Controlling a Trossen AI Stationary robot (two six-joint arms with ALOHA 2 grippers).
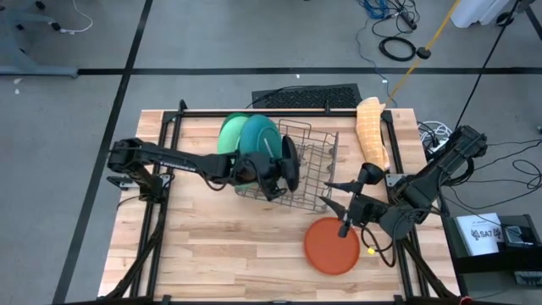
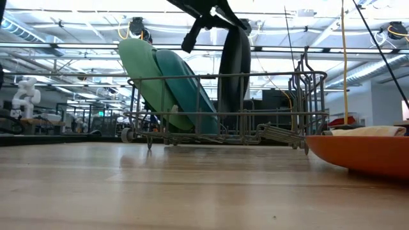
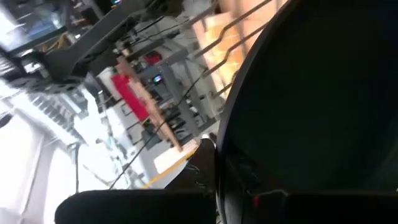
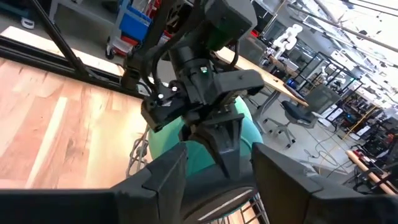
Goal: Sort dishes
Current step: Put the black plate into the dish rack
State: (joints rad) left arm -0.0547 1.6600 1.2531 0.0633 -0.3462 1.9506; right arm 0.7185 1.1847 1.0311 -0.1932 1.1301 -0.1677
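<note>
Black plate (image 2: 234,80) upright on edge in the rack (image 1: 312,169).
My left hand (image 1: 286,165) pinches its rim; my right hand (image 1: 340,196) is partly open, empty.

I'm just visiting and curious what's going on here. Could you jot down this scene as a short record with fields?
Setting: wooden table with a grey wire rack
In the rack: light-green plate and teal plate, leaning on edge side by side
Left gripper: shut on a black plate, holding it on edge over the rack
Right gripper: open, above the orange plate's rim
Orange plate: lies flat on the table, outside the rack
Also there: folded tan cloth at the table's far edge
</note>
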